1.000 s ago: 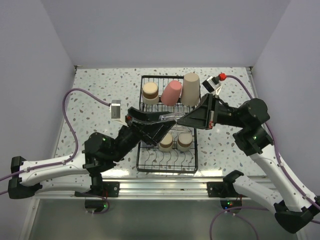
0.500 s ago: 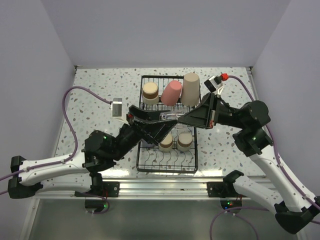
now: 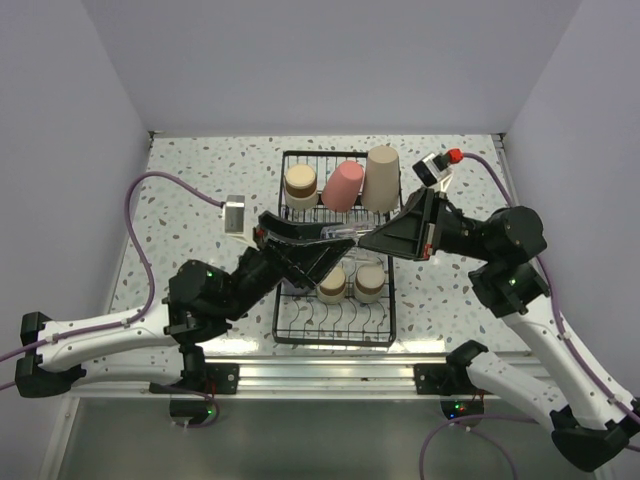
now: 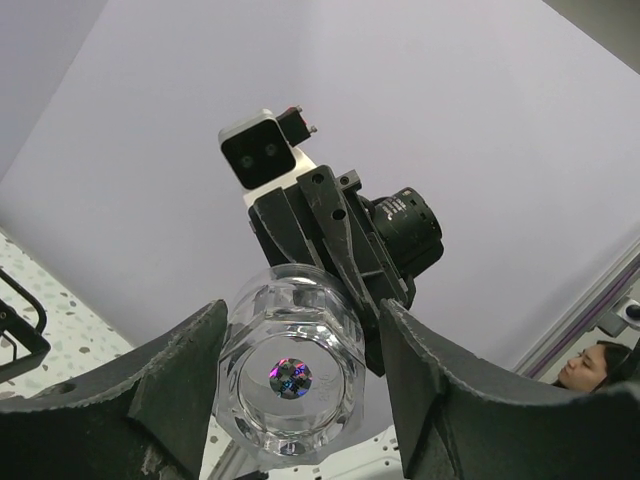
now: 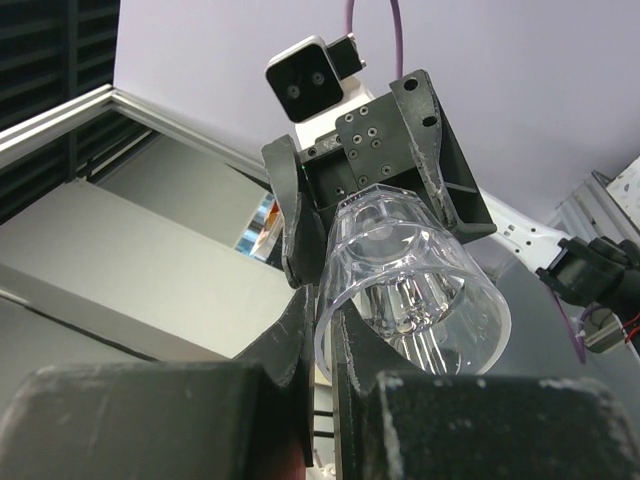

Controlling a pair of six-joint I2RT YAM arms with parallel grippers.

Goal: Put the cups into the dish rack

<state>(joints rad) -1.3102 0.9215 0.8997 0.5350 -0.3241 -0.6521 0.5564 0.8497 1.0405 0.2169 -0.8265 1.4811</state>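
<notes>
While the right gripper is pinching the clear glass by the rim, the left gripper is flanking its base, grip unclear.

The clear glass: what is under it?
Below the clear glass lies the dish rack, two tan cups nearby. The left hand and right hand hide the wires underneath.

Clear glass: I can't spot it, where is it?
Top view, centre: clear glass over the rack, between left claw and right claw, nearer than the pink cup.
</notes>
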